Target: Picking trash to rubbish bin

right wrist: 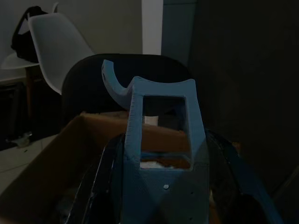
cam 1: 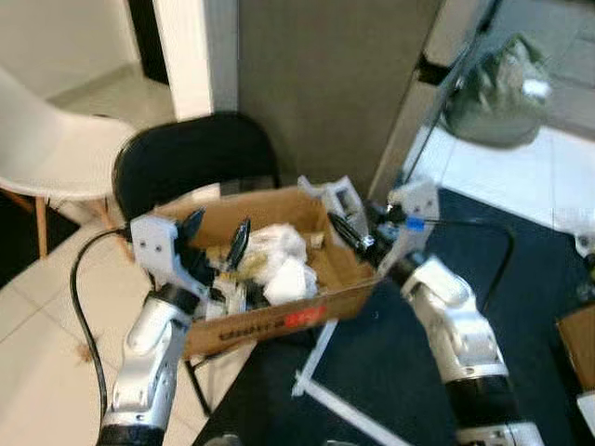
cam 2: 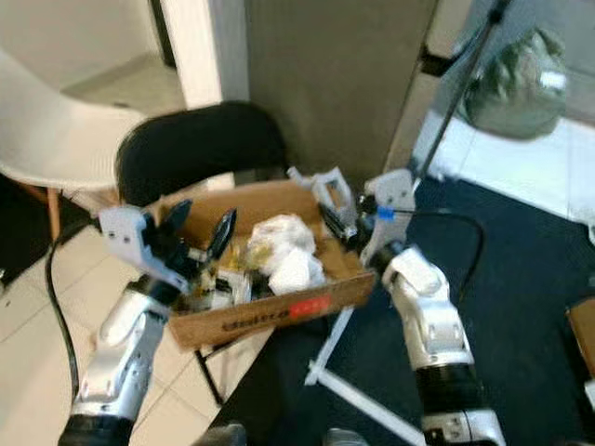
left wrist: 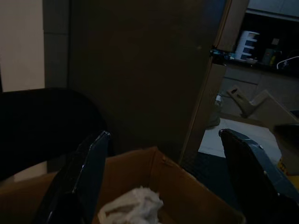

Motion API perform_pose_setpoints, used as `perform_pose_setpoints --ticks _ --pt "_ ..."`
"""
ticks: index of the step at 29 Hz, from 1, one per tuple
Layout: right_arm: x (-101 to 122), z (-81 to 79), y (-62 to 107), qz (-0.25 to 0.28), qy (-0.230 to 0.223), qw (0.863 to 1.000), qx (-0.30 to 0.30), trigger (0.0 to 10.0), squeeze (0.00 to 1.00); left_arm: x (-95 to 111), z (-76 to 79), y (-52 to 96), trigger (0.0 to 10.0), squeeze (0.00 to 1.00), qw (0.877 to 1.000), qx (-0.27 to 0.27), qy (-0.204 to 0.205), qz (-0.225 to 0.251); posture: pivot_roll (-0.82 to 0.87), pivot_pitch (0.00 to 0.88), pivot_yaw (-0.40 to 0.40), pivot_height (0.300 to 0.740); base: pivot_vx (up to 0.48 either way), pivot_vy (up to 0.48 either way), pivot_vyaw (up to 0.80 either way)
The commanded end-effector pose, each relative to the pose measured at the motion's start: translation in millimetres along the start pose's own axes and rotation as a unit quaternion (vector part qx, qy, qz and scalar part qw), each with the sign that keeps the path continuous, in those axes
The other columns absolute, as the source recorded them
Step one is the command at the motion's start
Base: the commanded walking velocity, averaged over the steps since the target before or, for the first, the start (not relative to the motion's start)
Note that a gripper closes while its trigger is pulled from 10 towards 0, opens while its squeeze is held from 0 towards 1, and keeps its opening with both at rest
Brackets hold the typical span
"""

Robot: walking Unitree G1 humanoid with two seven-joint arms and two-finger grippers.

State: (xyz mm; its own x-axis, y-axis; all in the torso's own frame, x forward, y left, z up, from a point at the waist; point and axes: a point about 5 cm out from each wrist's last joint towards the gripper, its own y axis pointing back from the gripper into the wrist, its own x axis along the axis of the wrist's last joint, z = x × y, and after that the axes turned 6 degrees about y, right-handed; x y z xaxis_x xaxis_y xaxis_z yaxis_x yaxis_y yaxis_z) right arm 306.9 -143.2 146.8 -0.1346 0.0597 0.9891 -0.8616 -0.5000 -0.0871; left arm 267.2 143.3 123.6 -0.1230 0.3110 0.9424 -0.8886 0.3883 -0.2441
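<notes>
Since the right gripper (cam 2: 327, 210) is already clamped on the grey plastic bracket (right wrist: 156, 135) over the cardboard box's (cam 1: 279, 321) far-right corner, it only needs to let go. Bracket stands upright. Left gripper (cam 1: 216, 234) hovers wide open, empty, over the box's left side.

Head stereo pair: looks forward and down, both eyes sharing the cardboard box (cam 1: 279, 279) on the black chair (cam 1: 191, 158).
Left wrist: close, low over the box rim, facing the chair back.
Right wrist: close, along its pincer, same box and chair.
</notes>
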Motion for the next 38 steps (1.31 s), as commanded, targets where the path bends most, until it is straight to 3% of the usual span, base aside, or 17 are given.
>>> perform_pose_setpoints --ticks 1,8,10,12,14,15,19,21,31,38 --pt "-1 3.5 1.9 -0.002 0.010 1.000 0.000 10.0 0.00 -3 0.9 1.1 10.0 0.00 1.000 -0.001 0.000 -0.010 0.03 0.000 -0.033 0.740 0.405 0.000 0.00" --pt "2 -2.7 1.4 0.002 0.028 0.999 0.036 10.0 0.00 -4 0.3 3.9 10.0 0.00 1.000 0.000 0.018 -0.015 0.03 0.000 -0.031 0.740 0.390 0.000 0.00" --pt "2 -3.8 0.8 0.003 0.037 0.998 0.047 10.0 0.00 -4 0.0 7.7 10.0 0.00 0.998 -0.013 0.061 -0.025 0.03 0.000 -0.031 0.740 0.000 0.000 0.00" --pt "3 -4.6 0.7 0.004 0.039 0.998 0.055 10.0 0.00 -2 1.0 12.4 10.0 0.00 0.996 -0.040 0.070 -0.037 0.03 0.000 -0.031 0.740 0.000 0.000 0.00" --pt "5 -6.3 0.6 0.005 0.046 0.996 0.075 10.0 0.00 0 3.5 23.8 10.0 0.00 0.989 -0.099 0.079 -0.071 0.03 0.000 -0.031 0.740 0.000 0.000 0.00" --pt "5 -6.3 0.6 0.005 0.046 0.996 0.075 10.0 0.00 0 3.5 23.8 10.0 0.00 0.989 -0.099 0.079 -0.071 0.03 0.000 -0.031 0.740 0.000 0.000 0.00" --pt "12 -8.5 1.1 0.013 0.072 0.990 0.118 10.0 0.00 1 5.6 58.0 10.0 0.00 0.962 -0.205 0.078 -0.163 0.04 0.000 -0.030 0.740 0.000 0.000 0.00" --pt "17 -8.6 1.1 0.018 0.085 0.987 0.136 10.0 0.00 0 5.3 70.6 10.0 0.00 0.950 -0.230 0.081 -0.197 0.04 0.000 -0.032 0.740 0.000 0.000 0.00" --pt "32 -10.6 -4.1 0.029 0.140 0.970 0.195 10.0 0.00 5 2.3 86.1 10.0 0.00 0.932 -0.250 0.086 -0.249 0.05 0.000 -0.049 0.740 0.000 0.000 0.00" --pt "51 -12.1 -27.0 0.047 0.167 0.965 0.197 10.0 0.00 17 -8.4 95.3 10.0 0.00 0.931 -0.246 0.057 -0.262 0.07 0.000 -0.050 0.740 0.000 0.000 0.00"
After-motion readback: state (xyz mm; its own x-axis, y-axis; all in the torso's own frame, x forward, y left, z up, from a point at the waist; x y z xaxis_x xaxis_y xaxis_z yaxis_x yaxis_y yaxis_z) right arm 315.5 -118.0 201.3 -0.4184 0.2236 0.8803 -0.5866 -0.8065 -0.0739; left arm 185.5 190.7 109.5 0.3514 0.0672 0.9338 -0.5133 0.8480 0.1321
